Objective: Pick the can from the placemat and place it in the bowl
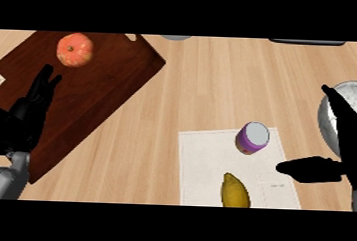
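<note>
A purple can [252, 137] with a silver lid stands upright on the white placemat [209, 168], near its upper right part. My right hand [341, 148] is to the can's right, open, thumb pointing left toward the can and fingers stretched upward; a gap separates it from the can. The grey speckled bowl [356, 93] sits at the right edge, partly hidden behind that hand. My left hand [26, 114] rests open at the left, fingers up, over the dark wooden board.
A yellow banana [235, 190] lies on the placemat's lower part. A dark brown cutting board [101, 85] at the left holds an orange-red fruit [75, 50]. Grey objects peek in at the top edge [175, 37] and top right [308, 42].
</note>
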Controlling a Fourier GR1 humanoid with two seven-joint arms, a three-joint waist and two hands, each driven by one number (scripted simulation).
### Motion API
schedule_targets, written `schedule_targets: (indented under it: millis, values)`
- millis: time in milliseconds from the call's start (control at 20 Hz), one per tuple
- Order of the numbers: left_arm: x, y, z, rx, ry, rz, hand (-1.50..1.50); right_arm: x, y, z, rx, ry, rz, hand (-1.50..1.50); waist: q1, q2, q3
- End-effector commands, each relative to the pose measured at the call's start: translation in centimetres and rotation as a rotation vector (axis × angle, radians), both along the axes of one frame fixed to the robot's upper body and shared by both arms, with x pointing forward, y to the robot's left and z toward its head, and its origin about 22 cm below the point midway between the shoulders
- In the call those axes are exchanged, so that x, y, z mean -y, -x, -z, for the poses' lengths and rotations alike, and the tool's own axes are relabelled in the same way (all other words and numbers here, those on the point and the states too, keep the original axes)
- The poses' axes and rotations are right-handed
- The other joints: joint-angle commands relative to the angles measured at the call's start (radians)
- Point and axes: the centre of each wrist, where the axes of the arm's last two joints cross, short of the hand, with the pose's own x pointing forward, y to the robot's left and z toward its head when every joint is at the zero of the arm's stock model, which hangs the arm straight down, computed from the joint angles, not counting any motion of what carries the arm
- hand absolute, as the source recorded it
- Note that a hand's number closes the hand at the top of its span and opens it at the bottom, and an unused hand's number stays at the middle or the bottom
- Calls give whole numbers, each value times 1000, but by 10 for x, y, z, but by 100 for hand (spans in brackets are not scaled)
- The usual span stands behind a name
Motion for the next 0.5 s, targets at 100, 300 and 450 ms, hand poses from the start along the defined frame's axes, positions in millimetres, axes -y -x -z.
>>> schedule_targets:
  millis: [100, 300, 450]
  values:
    - [5, -3, 1, 7, 5, -2, 0, -14, -31, -9, -286, 8, 8, -150, -1, -3, 1]
    - [-8, -2, -4, 4, 4, 7, 0, -6, -52, 18, -430, -18, -16, -150, 3, -1, 2]
    - [-2, -3, 5, 4, -2, -4, 0, -8, -53, 31, -514, -17, -32, -150, -11, -3, 2]
